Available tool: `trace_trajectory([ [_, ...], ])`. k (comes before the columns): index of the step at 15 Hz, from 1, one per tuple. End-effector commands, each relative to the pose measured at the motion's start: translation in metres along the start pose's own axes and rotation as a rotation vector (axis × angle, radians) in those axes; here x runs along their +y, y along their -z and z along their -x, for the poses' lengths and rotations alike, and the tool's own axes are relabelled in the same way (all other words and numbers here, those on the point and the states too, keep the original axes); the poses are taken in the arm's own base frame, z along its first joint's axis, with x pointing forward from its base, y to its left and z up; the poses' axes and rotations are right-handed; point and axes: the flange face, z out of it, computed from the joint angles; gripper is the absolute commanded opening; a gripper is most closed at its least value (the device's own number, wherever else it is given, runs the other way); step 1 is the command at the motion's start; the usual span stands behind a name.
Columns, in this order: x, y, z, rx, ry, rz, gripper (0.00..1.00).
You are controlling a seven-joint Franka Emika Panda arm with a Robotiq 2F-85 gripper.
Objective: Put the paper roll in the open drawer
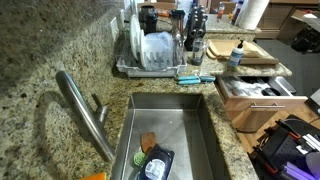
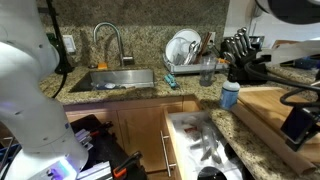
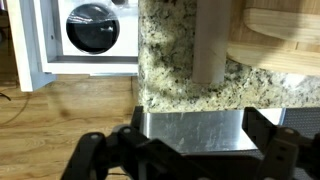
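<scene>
Wrist view: the tool [image 3: 185, 152] is released, its fingers spread wide with nothing between them, and it sits apart from the paper roll [image 3: 210, 40]. The roll lies on its side on the granite tabletop [image 3: 170, 70], just beside a wooden cutting board [image 3: 285, 40]. In an exterior view the paper roll [image 1: 252, 12] is along the near edge of the board, close to the open drawer [image 1: 262, 112], which is pulled out below the tabletop edge and holds assorted items.
</scene>
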Motion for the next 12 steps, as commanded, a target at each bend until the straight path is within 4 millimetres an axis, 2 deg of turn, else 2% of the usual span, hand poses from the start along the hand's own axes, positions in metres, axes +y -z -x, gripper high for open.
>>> trace_trajectory([
  [1, -0.008, -0.019, -0.008, 0.014, -0.035, 0.058, 1.0],
  [4, -0.024, -0.043, -0.002, -0.049, -0.008, 0.093, 1.0],
  [9, -0.062, -0.05, 0.008, 0.055, -0.02, 0.034, 1.0],
  [10, -0.048, -0.049, 0.008, 0.016, -0.001, 0.058, 1.0],
  [12, -0.059, -0.049, 0.012, 0.032, -0.013, 0.044, 1.0],
])
